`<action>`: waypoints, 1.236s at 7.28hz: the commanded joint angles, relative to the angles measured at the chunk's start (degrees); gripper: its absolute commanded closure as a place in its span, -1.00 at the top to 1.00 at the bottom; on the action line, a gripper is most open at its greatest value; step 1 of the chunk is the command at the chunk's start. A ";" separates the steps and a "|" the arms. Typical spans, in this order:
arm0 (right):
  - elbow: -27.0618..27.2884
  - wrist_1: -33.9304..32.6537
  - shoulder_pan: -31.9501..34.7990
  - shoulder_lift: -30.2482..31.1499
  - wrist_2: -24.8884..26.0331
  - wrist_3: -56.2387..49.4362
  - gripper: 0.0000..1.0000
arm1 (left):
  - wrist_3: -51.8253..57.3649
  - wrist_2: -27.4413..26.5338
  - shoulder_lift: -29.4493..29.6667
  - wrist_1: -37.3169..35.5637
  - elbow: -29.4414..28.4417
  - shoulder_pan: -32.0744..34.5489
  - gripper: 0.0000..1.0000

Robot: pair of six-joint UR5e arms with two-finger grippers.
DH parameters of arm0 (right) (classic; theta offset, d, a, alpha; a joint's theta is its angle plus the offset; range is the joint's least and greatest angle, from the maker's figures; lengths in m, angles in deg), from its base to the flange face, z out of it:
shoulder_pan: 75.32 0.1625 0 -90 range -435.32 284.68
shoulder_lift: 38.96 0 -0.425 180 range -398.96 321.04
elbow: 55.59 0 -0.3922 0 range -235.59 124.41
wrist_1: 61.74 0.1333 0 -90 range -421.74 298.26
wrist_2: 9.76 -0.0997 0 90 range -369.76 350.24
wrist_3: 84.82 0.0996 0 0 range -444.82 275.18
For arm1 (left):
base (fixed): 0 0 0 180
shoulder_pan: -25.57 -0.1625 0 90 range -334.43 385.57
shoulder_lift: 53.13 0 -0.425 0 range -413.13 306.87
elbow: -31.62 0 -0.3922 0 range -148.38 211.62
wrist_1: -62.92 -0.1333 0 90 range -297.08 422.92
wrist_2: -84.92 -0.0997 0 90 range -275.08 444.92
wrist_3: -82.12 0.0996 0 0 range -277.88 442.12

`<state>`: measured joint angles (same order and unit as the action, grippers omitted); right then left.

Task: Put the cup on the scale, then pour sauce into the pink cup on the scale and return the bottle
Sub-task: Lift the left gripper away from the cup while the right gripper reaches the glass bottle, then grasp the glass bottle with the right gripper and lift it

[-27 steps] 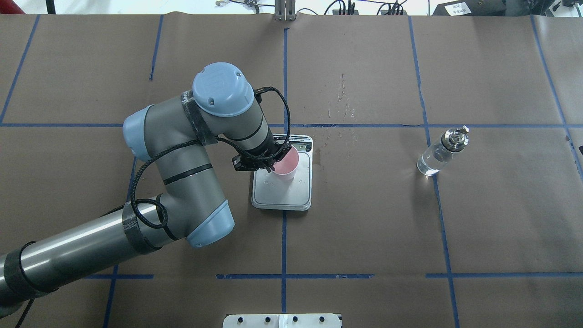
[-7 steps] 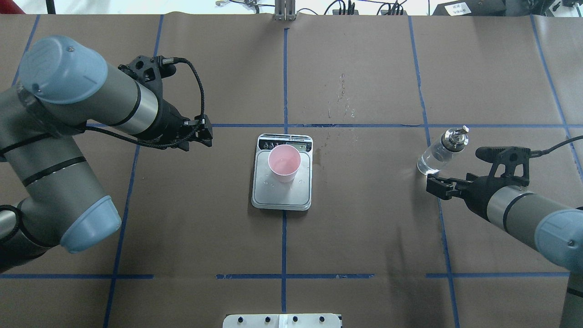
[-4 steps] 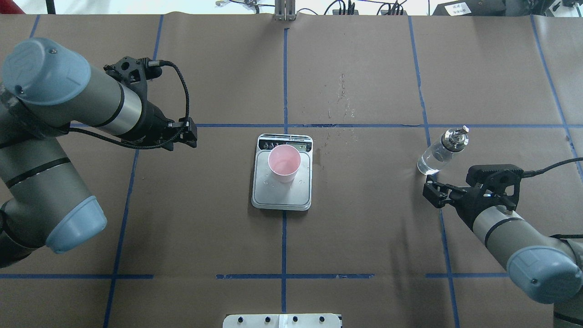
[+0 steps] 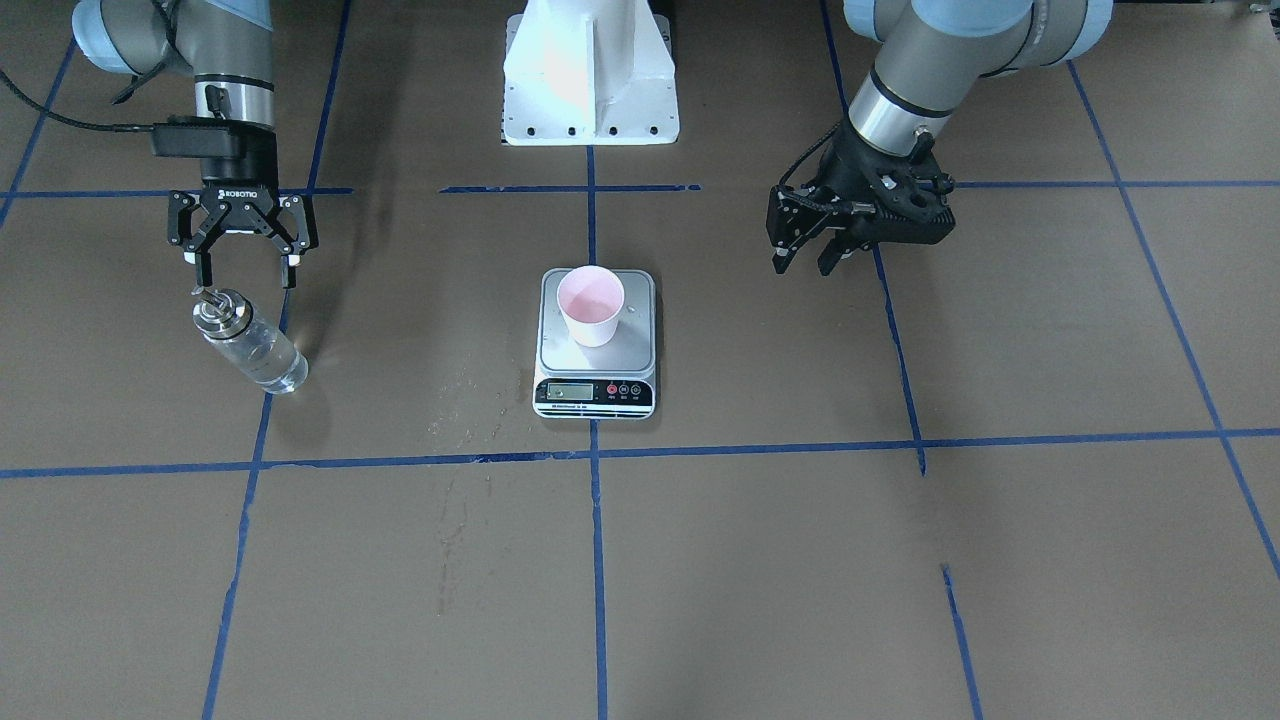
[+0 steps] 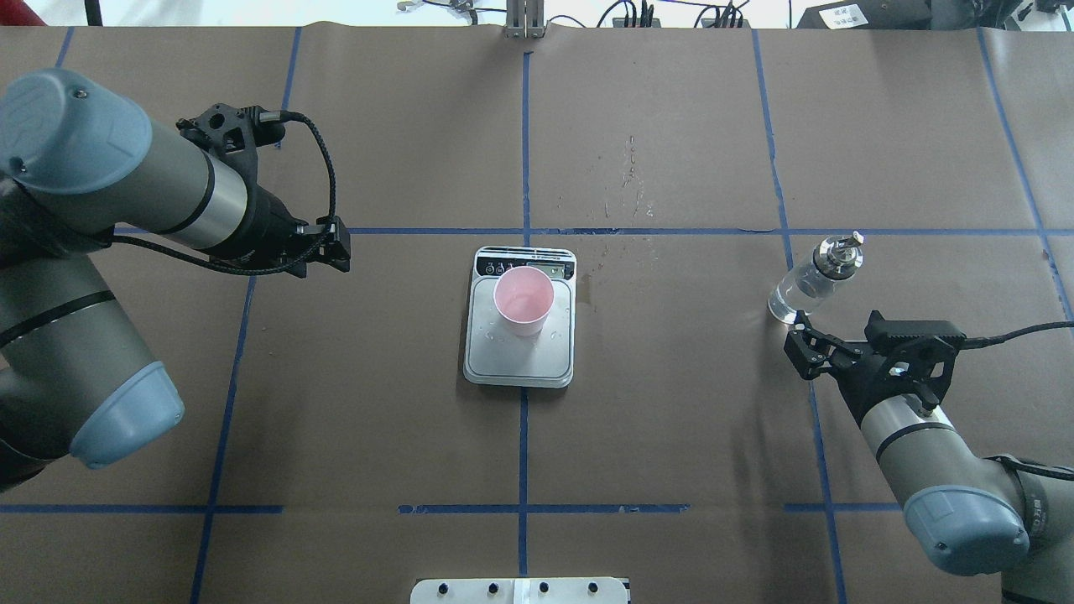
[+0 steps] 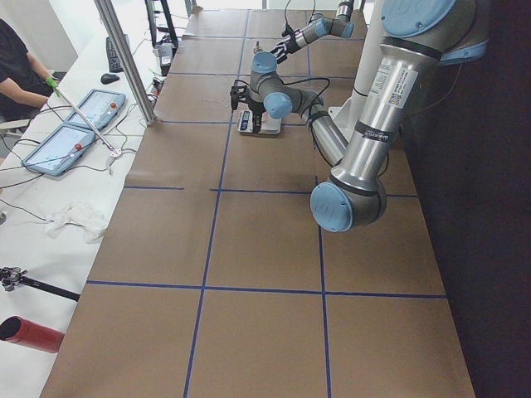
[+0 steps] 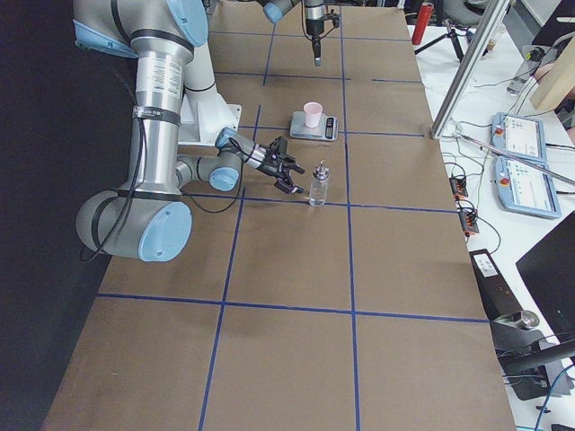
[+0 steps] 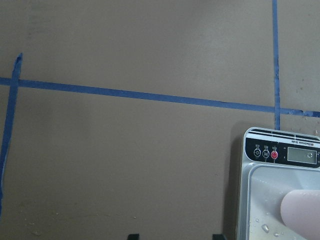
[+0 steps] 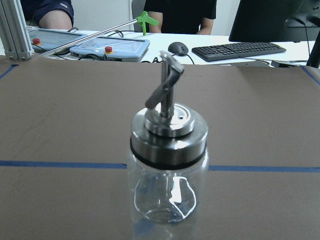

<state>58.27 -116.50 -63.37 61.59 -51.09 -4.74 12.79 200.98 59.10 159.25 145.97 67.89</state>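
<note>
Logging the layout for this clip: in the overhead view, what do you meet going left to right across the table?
left gripper → scale, with the cup standing on it → bottle

Brown paper covers the whole table, cut into big squares by blue tape lines. A scatter of wet spots glistens just beyond one cross-line. Over on the white side bench, two blue-edged control pads lie flat, a crumpled white cloth sits nearby, and a red cylinder lies at the near end. A metal post rises at the table's edge. A black keyboard and a mouse sit side by side, with a person in a dark top seated behind them. A thin rod with a green tip slants over the pads.
</note>
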 commanded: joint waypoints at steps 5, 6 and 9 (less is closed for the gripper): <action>-3.21 0.01 -0.34 -2.99 2.31 -0.45 0.98 | -0.02 -0.31 -1.40 -1.84 1.59 0.04 0.16; -3.47 0.01 -0.34 -2.99 2.31 -0.54 0.98 | -0.02 -0.31 -1.40 -2.19 1.76 0.04 0.16; -4.18 0.01 -0.34 -2.99 2.23 -0.89 0.98 | -0.02 -0.31 -1.31 -3.34 2.20 -0.05 0.17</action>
<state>54.26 -116.52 -63.68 58.61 -48.84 -5.50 12.77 200.67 57.75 156.39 147.98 67.88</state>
